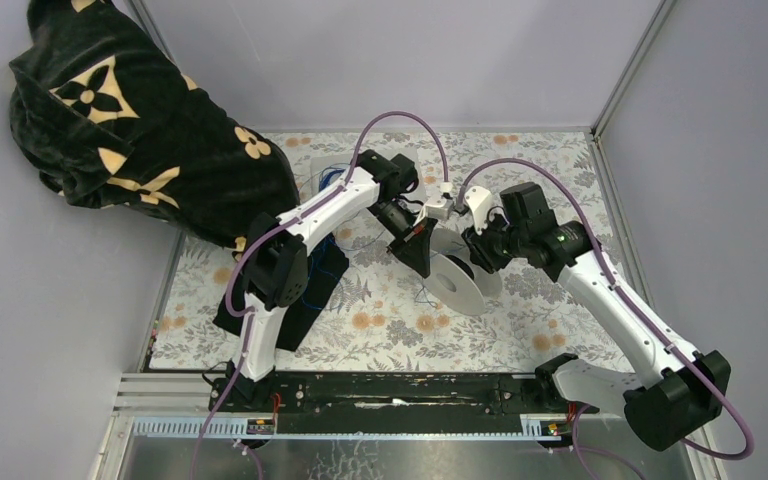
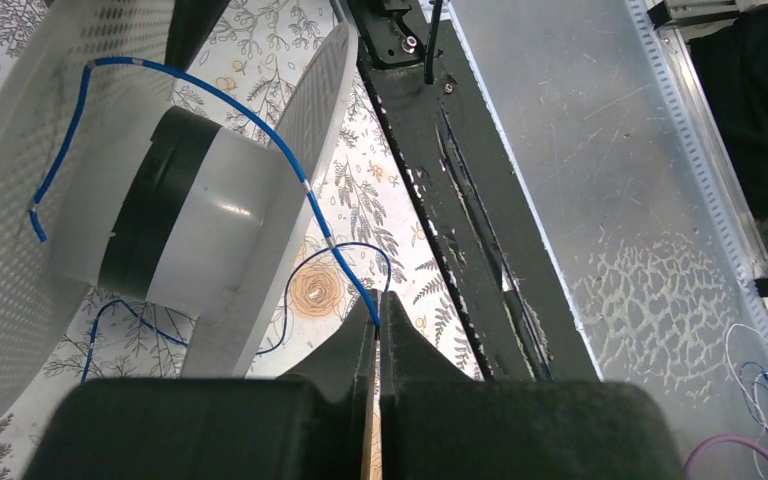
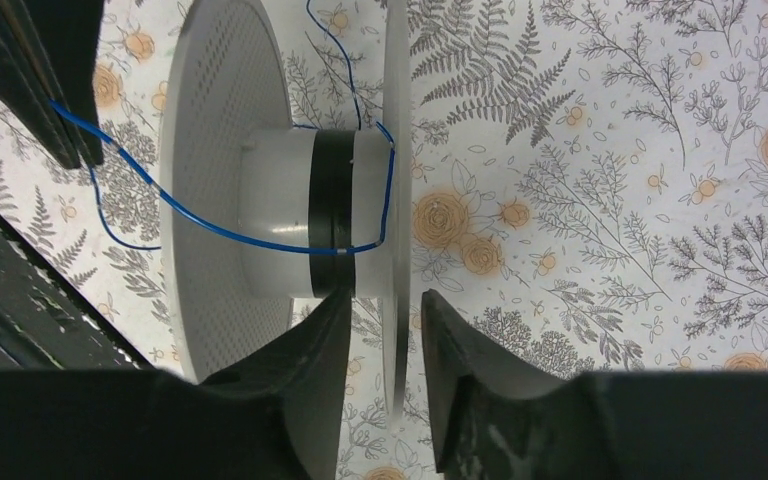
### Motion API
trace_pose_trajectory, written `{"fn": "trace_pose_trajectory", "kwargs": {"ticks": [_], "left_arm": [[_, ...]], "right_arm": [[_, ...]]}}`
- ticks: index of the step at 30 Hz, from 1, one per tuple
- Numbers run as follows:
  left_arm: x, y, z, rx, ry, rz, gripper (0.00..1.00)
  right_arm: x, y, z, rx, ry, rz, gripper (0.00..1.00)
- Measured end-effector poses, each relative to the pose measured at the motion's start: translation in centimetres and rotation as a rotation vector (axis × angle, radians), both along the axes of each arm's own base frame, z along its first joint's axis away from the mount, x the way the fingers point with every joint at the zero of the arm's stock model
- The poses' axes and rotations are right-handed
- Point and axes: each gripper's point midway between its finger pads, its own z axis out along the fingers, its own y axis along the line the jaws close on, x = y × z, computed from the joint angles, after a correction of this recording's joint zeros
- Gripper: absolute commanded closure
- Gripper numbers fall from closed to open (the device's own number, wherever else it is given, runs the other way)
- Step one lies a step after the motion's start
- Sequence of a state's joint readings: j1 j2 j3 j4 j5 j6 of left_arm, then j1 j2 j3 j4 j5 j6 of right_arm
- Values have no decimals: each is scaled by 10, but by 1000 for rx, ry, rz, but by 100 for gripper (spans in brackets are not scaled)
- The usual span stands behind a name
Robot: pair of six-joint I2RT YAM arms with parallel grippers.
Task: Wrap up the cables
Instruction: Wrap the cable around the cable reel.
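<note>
A white spool [image 1: 460,283] stands on edge mid-table, its hub [image 2: 222,222] ringed by a black band. My left gripper [image 2: 380,300], also in the top view [image 1: 424,262], is shut on a thin blue cable [image 2: 260,120]. The cable arcs from the jaws over the hub and ends loose at the far flange. In the right wrist view the cable [image 3: 260,240] passes across the hub [image 3: 280,220]. My right gripper [image 3: 388,296], also in the top view [image 1: 474,256], is open and straddles the spool's thin flange [image 3: 396,150], with a gap on each side.
More blue wires [image 1: 328,180] lie tangled at the back behind the left arm. A black cloth with beige flowers [image 1: 130,120] fills the far left corner. A dark cloth [image 1: 322,285] lies under the left arm. The black base rail [image 2: 460,200] runs along the near edge.
</note>
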State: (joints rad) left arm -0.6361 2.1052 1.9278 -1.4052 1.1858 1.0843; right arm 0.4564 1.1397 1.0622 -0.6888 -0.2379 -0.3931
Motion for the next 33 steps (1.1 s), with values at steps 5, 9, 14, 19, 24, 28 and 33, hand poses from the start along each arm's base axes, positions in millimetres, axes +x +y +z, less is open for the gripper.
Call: {"fn": "trace_pose_trajectory", "kwargs": {"ticks": [5, 9, 14, 19, 24, 28, 33], "left_arm": [[-3, 0, -1, 2, 25, -1, 100], [-4, -1, 1, -4, 35, -1, 100], [-4, -2, 2, -14, 51, 0, 100], [-5, -4, 3, -25, 67, 1, 100], [-5, -4, 4, -33, 76, 4, 100], [-6, -3, 3, -30, 87, 5, 100], [-8, -3, 0, -29, 108, 8, 100]], "right_arm": [[-4, -1, -8, 5, -11, 10, 53], [-1, 5, -6, 37, -45, 30, 51], [3, 15, -10, 86, -82, 64, 49], [8, 22, -13, 116, -112, 84, 47], [15, 27, -6, 139, -156, 92, 46], [20, 29, -1, 153, -182, 95, 51], [21, 32, -1, 165, -190, 106, 68]]}}
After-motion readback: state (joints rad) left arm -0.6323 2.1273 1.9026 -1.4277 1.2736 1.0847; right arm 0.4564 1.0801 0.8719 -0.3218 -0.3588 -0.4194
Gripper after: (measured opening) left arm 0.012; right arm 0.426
